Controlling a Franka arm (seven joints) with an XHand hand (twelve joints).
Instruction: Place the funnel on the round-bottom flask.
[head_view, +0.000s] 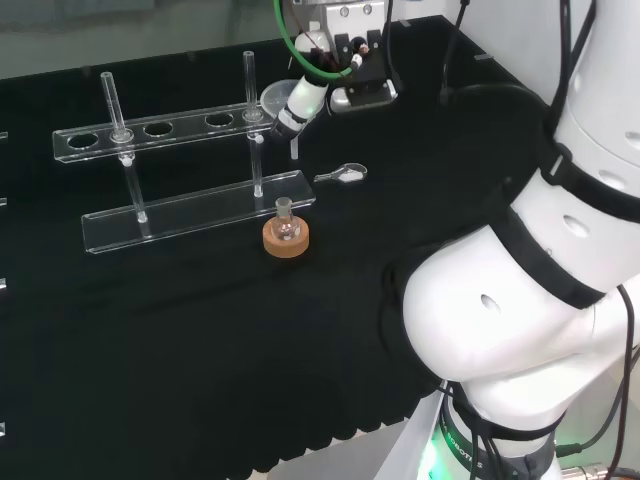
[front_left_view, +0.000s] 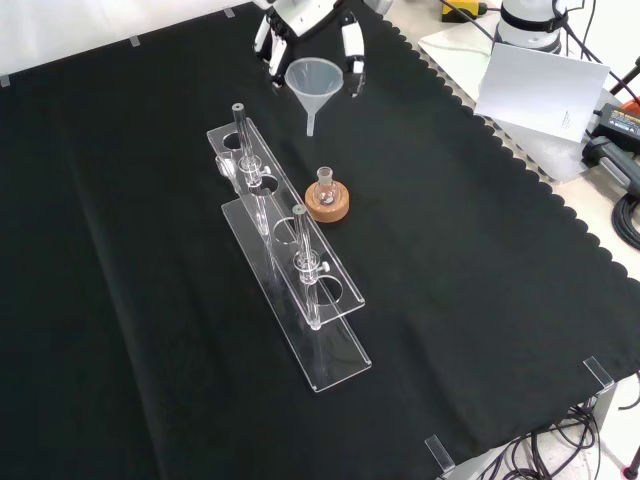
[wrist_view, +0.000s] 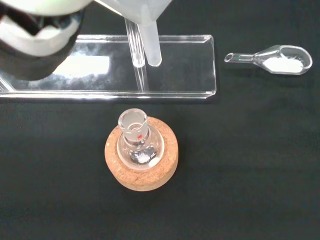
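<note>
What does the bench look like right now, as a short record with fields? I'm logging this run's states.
hand: raised at the far edge in the front view, fingers round the funnel
funnel: held upright, stem down, clear of the flask
flask: on a cork ring, mouth uncovered
rack: clear, beside the flask
scoop: on the cloth, white powder in it
step: funnel not yet placed
</note>
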